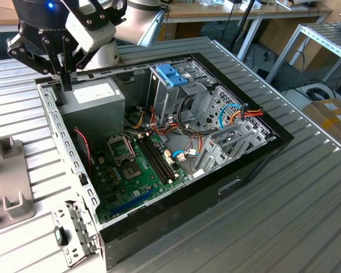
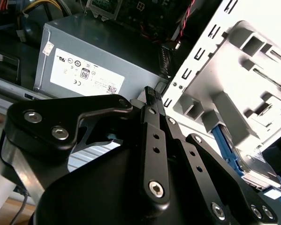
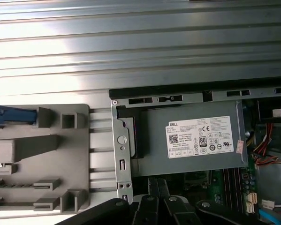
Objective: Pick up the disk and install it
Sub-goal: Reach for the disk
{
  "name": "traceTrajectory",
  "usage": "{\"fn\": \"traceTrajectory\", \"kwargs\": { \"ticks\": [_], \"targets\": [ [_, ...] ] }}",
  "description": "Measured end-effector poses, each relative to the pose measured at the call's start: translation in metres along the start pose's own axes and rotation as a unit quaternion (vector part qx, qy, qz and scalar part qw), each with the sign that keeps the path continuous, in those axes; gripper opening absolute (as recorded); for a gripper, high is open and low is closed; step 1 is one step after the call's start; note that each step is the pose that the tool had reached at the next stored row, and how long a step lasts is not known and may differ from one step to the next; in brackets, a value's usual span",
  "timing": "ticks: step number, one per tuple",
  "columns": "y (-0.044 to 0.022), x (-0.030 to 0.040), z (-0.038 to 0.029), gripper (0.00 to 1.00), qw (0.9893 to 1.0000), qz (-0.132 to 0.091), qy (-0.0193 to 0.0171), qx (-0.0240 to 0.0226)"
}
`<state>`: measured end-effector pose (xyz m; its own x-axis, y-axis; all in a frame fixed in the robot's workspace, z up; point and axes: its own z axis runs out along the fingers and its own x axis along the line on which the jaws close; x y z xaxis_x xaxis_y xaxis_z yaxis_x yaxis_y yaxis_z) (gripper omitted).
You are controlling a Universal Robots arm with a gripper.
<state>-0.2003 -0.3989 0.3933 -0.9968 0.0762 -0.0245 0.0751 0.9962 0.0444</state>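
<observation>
A ribbed, silvery aluminium table (image 1: 307, 216) carries the work. Behind it the room holds pale wooden benches (image 1: 216, 11) with hanging cables, and at the exterior view's right a grey metal rack (image 1: 329, 40) above a brown cardboard box (image 1: 332, 116). On the table lies an open black computer case (image 1: 216, 199), its green motherboard (image 1: 136, 165) exposed. Also inside are a big grey power-supply box with a white sticker (image 1: 93, 99) and a bare metal drive cage (image 1: 179, 105) topped by a blue plastic handle (image 1: 171, 74). Just beside the case, at the exterior view's left, a light grey plastic holder with upright slots (image 1: 11, 193) rests on the table. The disk (image 3: 11, 115), a flat silver drive edged in blue plastic, sits in that holder, outside the case. In the second wrist view its blue edge and metal face show between the holder's posts. The black gripper (image 1: 66, 85) hangs above the case's perforated rim, next to the power-supply box. Its fingers (image 2: 152, 96) are pressed together with nothing between them, well apart from the disk.
</observation>
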Motion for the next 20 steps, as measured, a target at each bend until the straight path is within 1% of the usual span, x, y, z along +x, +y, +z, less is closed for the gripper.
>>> {"fn": "traceTrajectory", "kwargs": {
  "ticks": [5,8,20],
  "targets": [
    [-0.0002,0.0024,-0.0001,0.10,1.0000,0.000,0.0000,0.0000],
    [-0.0004,0.0055,-0.0001,0.10,1.0000,0.000,0.0000,0.0000],
    [-0.0009,0.0120,-0.0004,0.10,1.0000,0.000,0.0000,0.0000]
  ]
}}
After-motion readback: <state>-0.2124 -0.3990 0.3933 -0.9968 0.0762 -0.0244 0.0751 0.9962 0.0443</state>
